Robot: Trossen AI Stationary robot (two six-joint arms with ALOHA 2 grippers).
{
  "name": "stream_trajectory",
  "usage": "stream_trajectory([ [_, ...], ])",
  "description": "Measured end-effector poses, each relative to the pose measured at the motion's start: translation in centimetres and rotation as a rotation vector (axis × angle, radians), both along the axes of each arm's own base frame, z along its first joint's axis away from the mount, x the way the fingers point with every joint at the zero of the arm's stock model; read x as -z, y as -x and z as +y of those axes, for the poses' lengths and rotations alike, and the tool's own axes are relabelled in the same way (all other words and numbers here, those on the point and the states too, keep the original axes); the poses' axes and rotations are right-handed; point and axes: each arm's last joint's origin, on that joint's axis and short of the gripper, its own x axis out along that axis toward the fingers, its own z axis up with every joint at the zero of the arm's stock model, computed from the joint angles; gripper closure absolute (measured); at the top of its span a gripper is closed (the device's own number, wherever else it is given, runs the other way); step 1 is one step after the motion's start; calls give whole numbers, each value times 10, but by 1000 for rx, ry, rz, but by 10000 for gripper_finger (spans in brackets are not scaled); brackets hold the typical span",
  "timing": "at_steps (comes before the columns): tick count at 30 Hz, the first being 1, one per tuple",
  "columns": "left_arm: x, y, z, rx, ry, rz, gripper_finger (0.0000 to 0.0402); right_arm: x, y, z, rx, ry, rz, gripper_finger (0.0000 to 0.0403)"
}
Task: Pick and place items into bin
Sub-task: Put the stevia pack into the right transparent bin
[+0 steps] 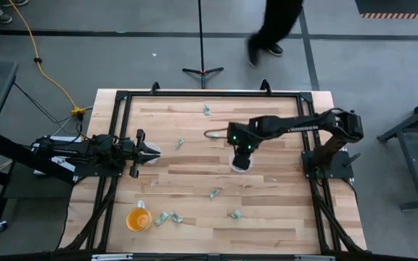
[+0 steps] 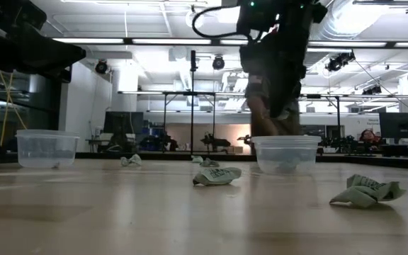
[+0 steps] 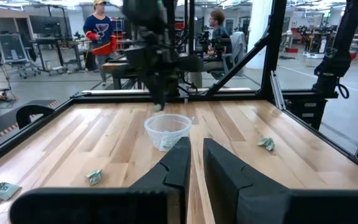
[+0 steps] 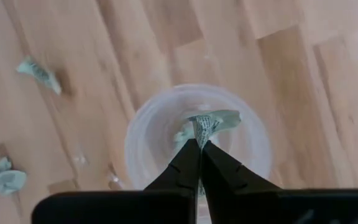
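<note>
— What do you see on the left side of the tabletop (image 1: pixel 267 217)?

— The left end effector (image 1: pixel 153 151) is held level, well above the wood, pointing toward the middle. Its two fingers (image 3: pixel 173 171) are almost together, with only a thin gap, and nothing is in them. A clear tub (image 2: pixel 46 149) sits below its tip. Near the front edge stands an orange cup (image 1: pixel 138 219), and two green scraps (image 1: pixel 168 217) lie just beside it.

— And in the middle?

— More crumpled scraps are spread around. One (image 1: pixel 180 143) is past the left arm's tip, one (image 1: pixel 206 110) is near the far edge, one (image 1: pixel 215 193) is closer to the front, and one (image 1: pixel 235 214) is near the front right.

— What is the right arm doing?

— The right end effector (image 4: pixel 199 144) hangs straight above another clear tub (image 4: pixel 197 146). Its fingers are pinched tight on a green-and-silver scrap (image 4: pixel 211 122), and the scrap is over the tub's opening. I cannot tell if other scraps already lie inside it.

— Anyone else around?

— A person's legs (image 1: pixel 271 32) are on the floor past the far end.
</note>
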Motion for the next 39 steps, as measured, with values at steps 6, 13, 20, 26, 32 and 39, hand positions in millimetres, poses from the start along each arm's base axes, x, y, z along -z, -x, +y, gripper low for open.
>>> stream_trajectory([
  [6,0,0,0,0,0,0,321,1,-1,18,21,97,9,378],
  [13,0,0,0,0,0,0,321,1,-2,31,6,84,-2,260],
  [20,0,0,0,0,0,0,321,-9,-18,78,-198,-77,-231,166],
  [26,0,0,0,0,0,0,321,-11,-5,143,-464,39,-300,156],
  [32,0,0,0,0,0,0,321,-2,6,190,-474,104,-325,155],
  [39,0,0,0,0,0,0,321,44,7,226,-489,122,-235,155],
])
